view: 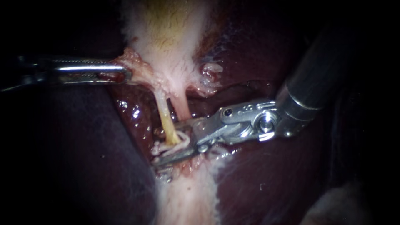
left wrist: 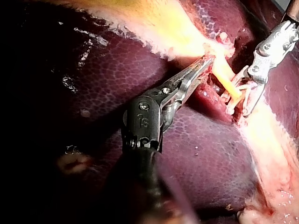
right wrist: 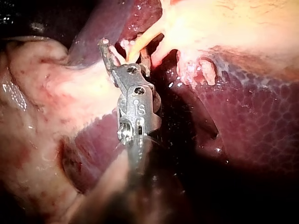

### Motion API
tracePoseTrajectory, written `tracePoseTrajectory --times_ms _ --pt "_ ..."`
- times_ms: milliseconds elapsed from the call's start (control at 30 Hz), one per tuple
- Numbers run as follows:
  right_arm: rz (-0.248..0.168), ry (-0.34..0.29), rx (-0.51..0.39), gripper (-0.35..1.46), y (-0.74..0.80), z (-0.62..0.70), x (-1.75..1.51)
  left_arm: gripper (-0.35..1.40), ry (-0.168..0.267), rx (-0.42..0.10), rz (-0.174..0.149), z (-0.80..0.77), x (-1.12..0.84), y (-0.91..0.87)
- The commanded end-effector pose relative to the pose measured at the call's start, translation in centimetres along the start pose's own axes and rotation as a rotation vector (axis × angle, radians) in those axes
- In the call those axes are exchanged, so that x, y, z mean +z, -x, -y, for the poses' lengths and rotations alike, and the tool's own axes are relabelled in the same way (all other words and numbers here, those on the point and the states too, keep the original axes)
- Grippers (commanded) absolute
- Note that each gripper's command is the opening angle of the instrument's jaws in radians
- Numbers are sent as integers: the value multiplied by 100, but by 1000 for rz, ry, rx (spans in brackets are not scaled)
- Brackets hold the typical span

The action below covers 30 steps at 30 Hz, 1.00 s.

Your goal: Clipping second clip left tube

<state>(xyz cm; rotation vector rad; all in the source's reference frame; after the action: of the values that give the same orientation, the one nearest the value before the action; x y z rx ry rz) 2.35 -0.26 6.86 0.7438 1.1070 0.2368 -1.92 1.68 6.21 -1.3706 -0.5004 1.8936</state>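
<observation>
Left tube (view: 166,121) between right instrument's (view: 168,146) jaws; left instrument (view: 124,75) grips gallbladder (view: 166,33)

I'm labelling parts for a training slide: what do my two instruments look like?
Left instrument: black shaft and wrist housing with a small screw, and long slim silver jaws with fine serrated teeth. Right instrument: thick dark shaft with a pale ring, a shiny steel hinged wrist with round pivots, and two thin forked jaws.

One left instrument (view: 121,74), one right instrument (view: 170,149), two tubes (view: 166,121) (view: 181,104), one gallbladder (view: 166,29), one liver (view: 258,183).
</observation>
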Motion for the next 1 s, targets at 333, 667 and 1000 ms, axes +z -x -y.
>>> tracePoseTrajectory --times_ms 333,667,1000 --pt "-45 -31 4 50 -12 17 -2 -35 0 0 0 1 -1 0" --pt "-48 -126 1 50 -28 59 3 -35 1 0 1 2 -2 1" --pt "-45 -150 -12 46 -34 69 6 -35 1 0 1 2 -3 1"
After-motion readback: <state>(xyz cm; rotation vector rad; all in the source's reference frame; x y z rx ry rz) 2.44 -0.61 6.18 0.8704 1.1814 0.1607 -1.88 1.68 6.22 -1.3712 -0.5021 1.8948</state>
